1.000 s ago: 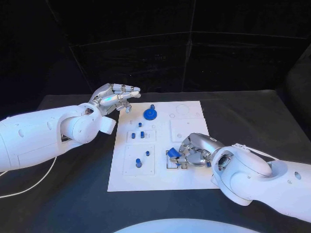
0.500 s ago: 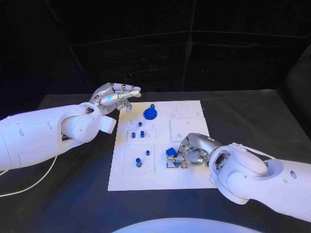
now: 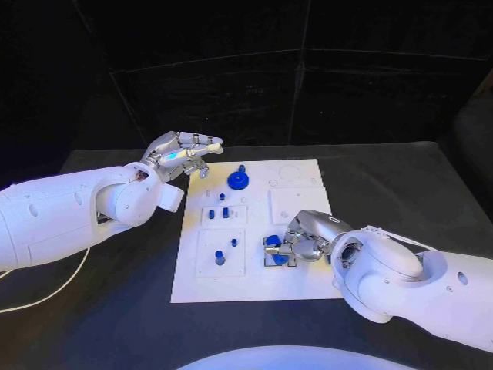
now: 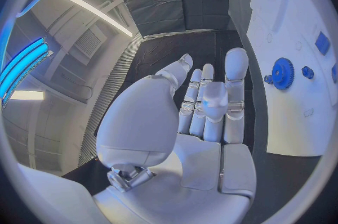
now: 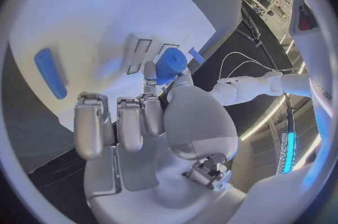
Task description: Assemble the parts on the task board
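From the head view we see the white task board (image 3: 252,231) lying mid-surface, our right hand (image 3: 302,240) low over its near right part with a blue part (image 3: 273,241) pinched at the fingertips. Our left hand (image 3: 182,156) hovers off the board's far left corner, near a blue gear (image 3: 238,181).

Left wrist view: fingers (image 4: 211,101) apart, holding nothing.

Right wrist view: thumb and finger clamp the blue cylinder (image 5: 169,66); a blue bar (image 5: 50,72) lies on the board.
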`<state>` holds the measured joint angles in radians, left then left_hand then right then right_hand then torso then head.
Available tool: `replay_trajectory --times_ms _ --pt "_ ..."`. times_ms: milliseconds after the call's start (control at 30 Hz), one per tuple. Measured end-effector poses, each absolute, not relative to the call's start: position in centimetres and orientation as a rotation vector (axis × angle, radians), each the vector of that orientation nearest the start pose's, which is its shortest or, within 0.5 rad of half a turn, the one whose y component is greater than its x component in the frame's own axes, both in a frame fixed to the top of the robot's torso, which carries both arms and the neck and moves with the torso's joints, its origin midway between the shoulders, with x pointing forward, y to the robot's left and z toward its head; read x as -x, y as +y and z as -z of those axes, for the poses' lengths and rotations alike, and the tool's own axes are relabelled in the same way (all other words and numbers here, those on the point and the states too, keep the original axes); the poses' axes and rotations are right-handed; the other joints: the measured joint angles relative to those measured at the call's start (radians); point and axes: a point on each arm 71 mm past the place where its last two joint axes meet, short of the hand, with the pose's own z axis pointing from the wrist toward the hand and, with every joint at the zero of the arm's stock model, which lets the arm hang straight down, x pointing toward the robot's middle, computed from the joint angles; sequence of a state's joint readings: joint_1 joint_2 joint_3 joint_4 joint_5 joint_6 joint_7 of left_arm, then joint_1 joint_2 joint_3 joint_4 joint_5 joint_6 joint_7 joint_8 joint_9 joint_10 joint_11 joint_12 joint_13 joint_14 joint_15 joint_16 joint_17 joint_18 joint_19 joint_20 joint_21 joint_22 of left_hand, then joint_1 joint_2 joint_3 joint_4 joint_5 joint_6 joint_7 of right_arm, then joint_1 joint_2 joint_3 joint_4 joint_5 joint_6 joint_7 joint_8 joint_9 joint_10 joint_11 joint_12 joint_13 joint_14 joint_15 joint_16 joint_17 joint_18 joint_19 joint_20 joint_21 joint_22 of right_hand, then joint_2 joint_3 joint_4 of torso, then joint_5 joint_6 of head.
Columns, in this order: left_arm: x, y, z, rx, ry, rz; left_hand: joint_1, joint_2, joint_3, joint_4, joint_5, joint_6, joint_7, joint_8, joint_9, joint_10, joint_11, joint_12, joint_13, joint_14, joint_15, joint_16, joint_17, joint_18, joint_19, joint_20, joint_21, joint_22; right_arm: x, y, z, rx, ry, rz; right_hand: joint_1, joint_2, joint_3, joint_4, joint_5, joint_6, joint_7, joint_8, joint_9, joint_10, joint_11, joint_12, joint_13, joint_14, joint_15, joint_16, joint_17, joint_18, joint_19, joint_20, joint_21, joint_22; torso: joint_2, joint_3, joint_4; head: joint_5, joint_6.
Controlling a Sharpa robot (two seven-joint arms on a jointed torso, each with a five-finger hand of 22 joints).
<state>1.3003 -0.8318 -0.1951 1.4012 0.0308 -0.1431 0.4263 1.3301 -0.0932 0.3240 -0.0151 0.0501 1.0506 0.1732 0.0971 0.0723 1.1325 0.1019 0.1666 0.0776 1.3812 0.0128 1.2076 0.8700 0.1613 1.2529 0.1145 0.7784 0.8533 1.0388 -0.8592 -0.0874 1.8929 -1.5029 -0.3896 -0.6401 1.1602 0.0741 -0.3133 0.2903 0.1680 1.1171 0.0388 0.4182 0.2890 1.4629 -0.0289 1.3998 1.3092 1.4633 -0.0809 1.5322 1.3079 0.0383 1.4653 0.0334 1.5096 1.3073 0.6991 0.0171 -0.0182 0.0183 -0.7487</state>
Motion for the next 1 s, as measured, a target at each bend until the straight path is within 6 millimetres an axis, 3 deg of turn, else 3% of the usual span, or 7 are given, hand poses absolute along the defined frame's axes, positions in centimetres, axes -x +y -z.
replay_trajectory --times_ms 167,233,433,600,633,833,1000 --pt "-50.68 23.63 18.85 1.060 1.496 1.562 0.000 0.000 0.000 0.000 0.000 0.000 0.000 0.000 0.000 0.000 0.000 0.000 0.000 0.000 0.000 0.000 0.000 0.000 0.000 0.000 0.000 0.000 -37.35 -13.52 23.65 -0.072 1.912 -0.540 -0.049 -0.004 -0.018 0.003 -0.086 -0.007 0.000 0.000 0.010 0.000 0.000 -0.008 0.000 0.000 0.000 0.000 0.000 0.000 0.000 0.000 0.000 0.000 0.000 0.0001 0.0000 0.000 0.001" --pt "-50.68 23.63 18.85 1.060 1.496 1.562 0.000 0.000 0.000 0.000 0.000 0.000 0.000 0.000 0.000 0.000 0.000 0.000 0.000 0.000 0.000 0.000 0.000 0.000 0.000 0.000 0.000 0.000 -37.36 -13.44 23.63 -0.069 1.908 -0.539 -0.078 -0.018 -0.018 0.002 -0.110 -0.007 0.001 0.000 0.015 0.000 0.000 -0.010 0.000 0.000 0.000 -0.005 0.000 0.000 0.000 0.000 0.000 0.000 0.000 0.0001 0.0002 -0.001 0.001" --pt "-50.68 23.65 18.85 1.060 1.496 1.562 0.000 0.000 0.000 0.000 0.000 -0.004 0.004 0.000 0.000 0.000 0.000 0.000 0.000 0.000 0.000 0.000 0.000 0.000 0.000 0.000 0.000 -0.001 -37.38 -13.41 23.56 -0.064 1.898 -0.535 -0.115 -0.039 -0.018 0.002 -0.113 -0.012 0.003 0.000 0.019 0.000 0.000 -0.015 0.000 0.000 0.000 -0.005 0.000 0.000 0.000 0.000 0.000 0.000 0.000 0.0003 0.0005 -0.001 0.001" --pt "-50.68 23.68 18.85 1.060 1.496 1.561 0.000 0.000 0.000 0.000 0.000 -0.004 0.004 0.000 0.000 0.000 0.000 0.000 0.000 0.000 0.000 0.000 0.000 0.000 0.000 0.000 0.000 -0.001 -37.26 -13.54 23.45 -0.058 1.893 -0.536 -0.115 -0.039 0.001 -0.001 -0.113 -0.014 0.001 0.001 0.023 0.000 0.000 -0.015 0.000 0.000 0.000 -0.005 0.000 0.000 0.000 0.000 0.000 0.000 0.000 0.0005 0.0005 -0.001 0.002" --pt "-50.68 23.69 18.85 1.060 1.496 1.561 0.000 0.000 0.000 0.000 0.000 -0.004 0.004 0.000 0.000 0.000 0.000 0.000 0.000 0.000 0.000 0.000 0.000 0.000 0.000 0.000 0.000 -0.001 -37.20 -13.55 23.41 -0.056 1.893 -0.538 -0.100 -0.030 0.010 -0.006 -0.113 -0.014 0.001 0.004 0.024 0.000 0.000 -0.015 0.000 0.000 0.000 -0.005 0.000 0.000 0.000 0.000 0.001 0.000 0.000 0.0006 0.0005 -0.001 0.002" --pt "-50.67 23.74 18.85 1.061 1.496 1.560 0.000 0.000 0.000 0.000 0.000 -0.004 0.004 0.000 0.000 0.000 0.000 0.000 0.000 0.000 0.000 0.000 0.000 0.000 0.000 0.000 0.000 -0.001 -36.81 -13.52 23.17 -0.036 1.892 -0.559 0.018 -0.038 0.040 -0.036 -0.071 -0.017 0.004 0.004 0.034 0.000 0.000 -0.015 0.000 0.000 0.000 -0.005 0.000 0.000 0.000 0.000 0.004 0.000 0.000 0.0012 0.0002 -0.001 0.002" --pt "-50.67 23.75 18.85 1.061 1.495 1.560 0.000 0.000 0.000 0.000 0.000 -0.004 0.004 0.000 0.000 0.000 0.000 0.000 0.000 0.000 0.000 0.000 0.000 0.000 0.000 0.000 0.000 -0.001 -36.68 -13.46 23.10 -0.021 1.894 -0.571 0.071 -0.038 0.048 -0.062 -0.063 -0.017 0.004 0.006 0.038 0.000 0.000 -0.015 0.000 0.000 0.000 -0.005 0.000 0.000 0.000 0.000 0.004 0.000 0.000 0.0012 -0.0004 -0.001 0.002"
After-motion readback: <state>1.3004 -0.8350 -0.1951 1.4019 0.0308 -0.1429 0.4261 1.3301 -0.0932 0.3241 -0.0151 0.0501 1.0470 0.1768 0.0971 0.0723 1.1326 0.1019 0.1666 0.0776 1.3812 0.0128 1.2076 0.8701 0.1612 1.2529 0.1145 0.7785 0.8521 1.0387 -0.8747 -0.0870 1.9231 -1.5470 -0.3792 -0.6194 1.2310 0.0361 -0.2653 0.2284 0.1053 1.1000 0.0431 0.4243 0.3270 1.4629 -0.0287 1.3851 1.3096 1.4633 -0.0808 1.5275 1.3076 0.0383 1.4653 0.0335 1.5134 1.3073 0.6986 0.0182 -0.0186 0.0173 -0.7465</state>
